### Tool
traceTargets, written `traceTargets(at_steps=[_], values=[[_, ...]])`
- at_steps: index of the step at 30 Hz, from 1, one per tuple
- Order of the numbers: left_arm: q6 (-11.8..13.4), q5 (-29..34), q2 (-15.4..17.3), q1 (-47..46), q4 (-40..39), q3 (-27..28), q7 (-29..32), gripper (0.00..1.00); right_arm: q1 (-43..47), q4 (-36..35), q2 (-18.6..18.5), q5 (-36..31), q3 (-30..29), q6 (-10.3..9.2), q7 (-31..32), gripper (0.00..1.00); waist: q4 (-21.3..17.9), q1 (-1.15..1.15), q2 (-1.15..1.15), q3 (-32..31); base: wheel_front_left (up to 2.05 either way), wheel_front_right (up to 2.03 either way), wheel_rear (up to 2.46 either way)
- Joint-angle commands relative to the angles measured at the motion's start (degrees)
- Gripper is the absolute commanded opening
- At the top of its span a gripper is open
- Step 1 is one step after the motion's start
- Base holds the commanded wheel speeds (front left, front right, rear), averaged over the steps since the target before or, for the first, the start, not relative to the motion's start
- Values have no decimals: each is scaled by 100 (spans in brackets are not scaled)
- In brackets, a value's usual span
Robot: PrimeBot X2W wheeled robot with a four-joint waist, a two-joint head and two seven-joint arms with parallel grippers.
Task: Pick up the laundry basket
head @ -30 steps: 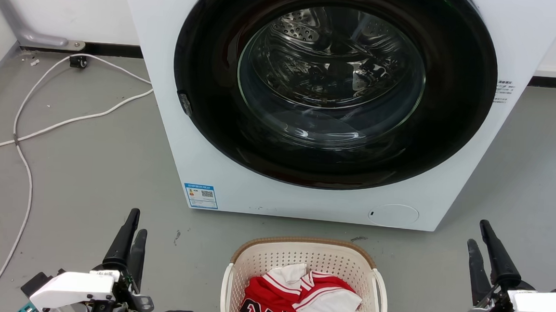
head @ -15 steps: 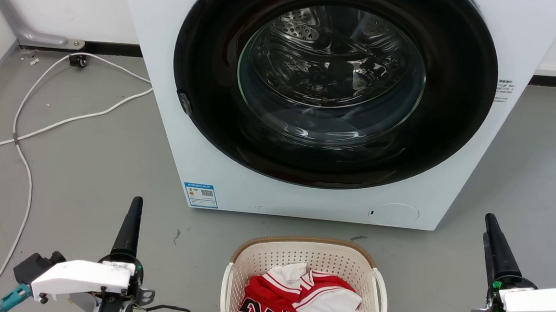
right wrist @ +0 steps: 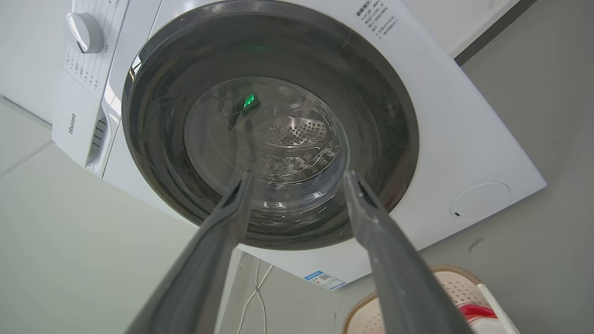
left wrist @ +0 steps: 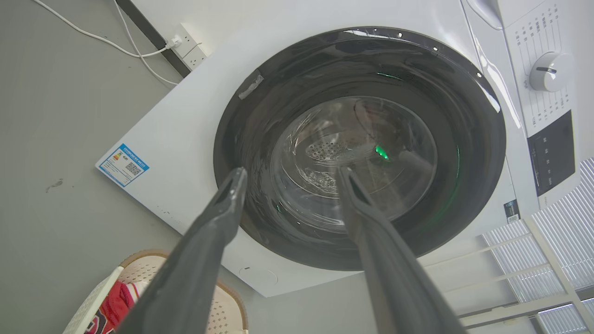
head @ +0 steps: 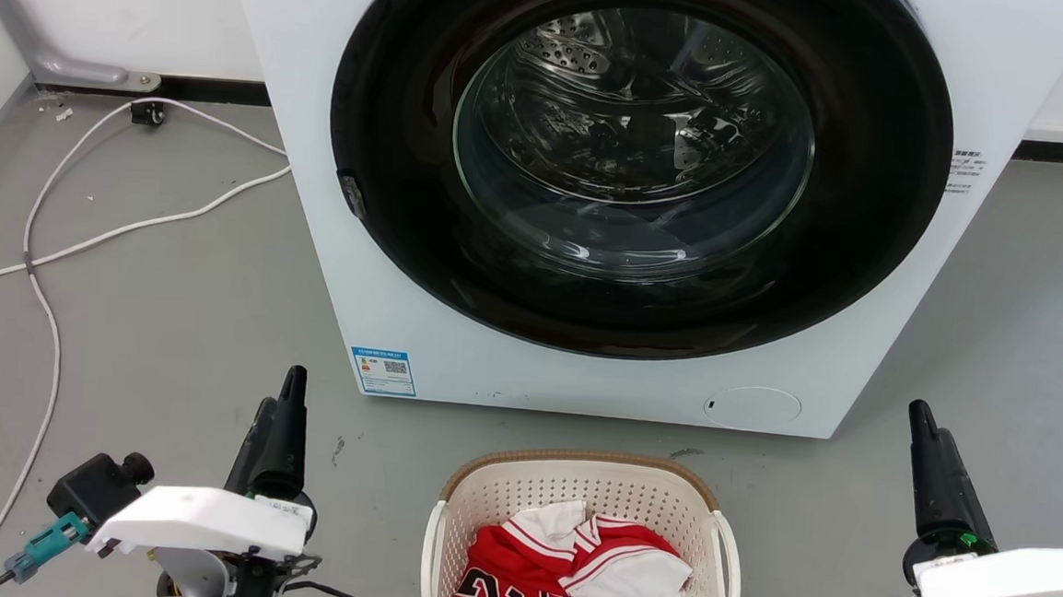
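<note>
Counts: 1 laundry basket (head: 577,460), 1 washing machine (head: 582,385), 2 grippers.
Left gripper (left wrist: 291,172): fingers parted, holding nothing, touching nothing.
Right gripper (right wrist: 298,173): fingers parted, empty.
Place of laundry basket: on the floor (head: 171,313) between both grippers, apart from each.

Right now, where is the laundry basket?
In the head view the laundry basket sits on the floor at bottom centre, in front of the washing machine, between the left gripper and right gripper.
</note>
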Motion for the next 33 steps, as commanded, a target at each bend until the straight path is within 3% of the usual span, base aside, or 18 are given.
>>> traceTargets(at_steps=[1,15,33], values=[[39,300,16,-23,-135,-56,-82,100,-12,-165,-16,-321,22,0,-77,100,2,0,0,4,0,0,0],[167,1614,17,89,-323,-250,-390,100,165,-403,-18,-1656,62,0,-387,100,3,0,0,28,0,0,0],[254,2703,18,203,-454,-390,-667,100,349,-549,-20,-2878,71,0,-661,100,-1,0,0,56,0,0,0]])
